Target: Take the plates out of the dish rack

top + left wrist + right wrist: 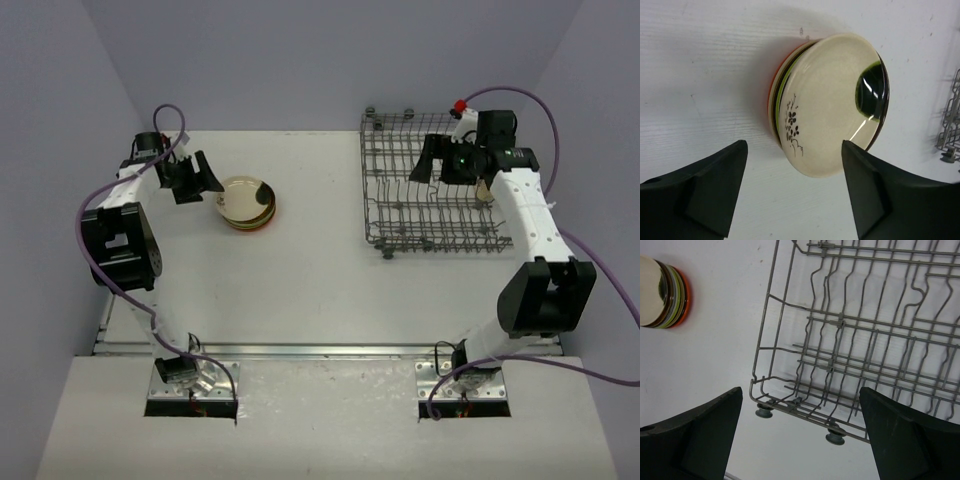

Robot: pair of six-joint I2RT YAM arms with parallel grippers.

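The plates (248, 202) lie in one stack on the table's left half. A cream plate with a dark flower pattern (835, 100) is on top, with lime green (784, 82) and orange-red (776, 75) rims under it. My left gripper (205, 182) is open and empty, just left of the stack and not touching it; in the left wrist view (794, 147) the stack's near edge lies between the fingers. The grey wire dish rack (400, 205) stands at the right. My right gripper (420, 165) hovers open and empty above it. No plates show in the rack in the right wrist view (841, 320).
The plate stack also shows at the far left of the right wrist view (662, 292). The rack's feet (835, 436) rest on the white table. A rack corner (950, 125) shows at the right in the left wrist view. A small pale shape (484, 190) sits by the right arm.
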